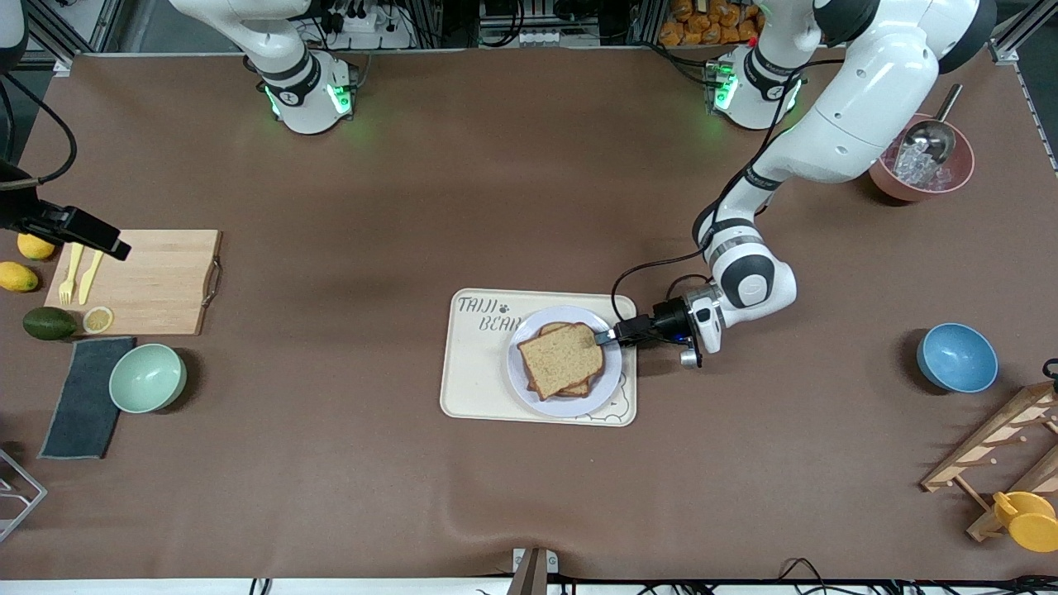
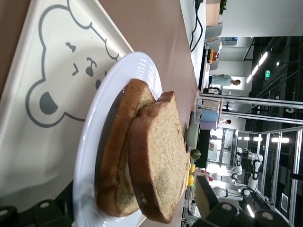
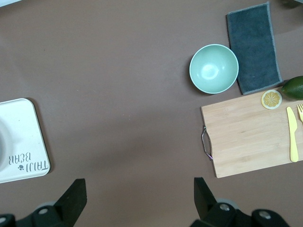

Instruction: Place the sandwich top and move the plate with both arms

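Brown table [image 1: 529, 207]: tray [image 1: 471, 364] beneath plate [image 1: 521, 376], mint bowl [image 1: 147, 378] well apart

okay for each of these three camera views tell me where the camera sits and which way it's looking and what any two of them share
Front view: high across the table, facing both arm bases; looks down on the plate, the sandwich top and the left gripper, open beside it.
Left wrist view: low beside the plate, looking sideways across the sandwich top; dark gripper parts show.
Right wrist view: high, looking down at the table; open right gripper.
Shared: the bear-print tray.
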Controlling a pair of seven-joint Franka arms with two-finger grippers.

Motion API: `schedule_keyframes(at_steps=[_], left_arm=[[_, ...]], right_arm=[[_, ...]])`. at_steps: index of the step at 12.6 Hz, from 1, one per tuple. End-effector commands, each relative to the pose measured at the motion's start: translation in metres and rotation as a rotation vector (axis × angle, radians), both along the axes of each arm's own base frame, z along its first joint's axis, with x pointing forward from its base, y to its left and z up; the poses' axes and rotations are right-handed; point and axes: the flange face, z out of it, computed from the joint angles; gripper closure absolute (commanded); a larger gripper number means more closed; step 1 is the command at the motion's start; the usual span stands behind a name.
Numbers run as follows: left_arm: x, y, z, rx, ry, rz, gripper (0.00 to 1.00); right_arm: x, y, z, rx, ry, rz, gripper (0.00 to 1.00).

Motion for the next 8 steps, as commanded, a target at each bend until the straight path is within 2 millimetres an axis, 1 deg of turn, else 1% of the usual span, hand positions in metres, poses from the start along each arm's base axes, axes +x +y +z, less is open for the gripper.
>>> schedule_keyframes(at_steps=[1,4,6,7,8], left_arm=[[0.001,0.01,-0.009,0.06,0.029,0.017,0.0],[0.0,0.001,-0.001,0.063,0.054,0.021,0.0],[0.0,0.001,0.001,0.076,0.052,0.025,0.0],[0.0,0.0,0.006,0.083,0.047,0.026,0.0],[0.0,0.002,0.006,0.092,0.054,0.033,0.0]], right_arm=[[-0.002,-0.004,0.002,-0.015,0.006,-0.021,0.0],[-0.002,-0.003,0.002,-0.015,0.006,-0.019,0.0],[-0.002,-0.004,0.0,-0.015,0.009,-0.021,0.0],[-0.002,-0.004,0.001,-0.015,0.008,-0.021,0.0],[-0.001,-0.002,0.001,-0.017,0.006,-0.016,0.0]])
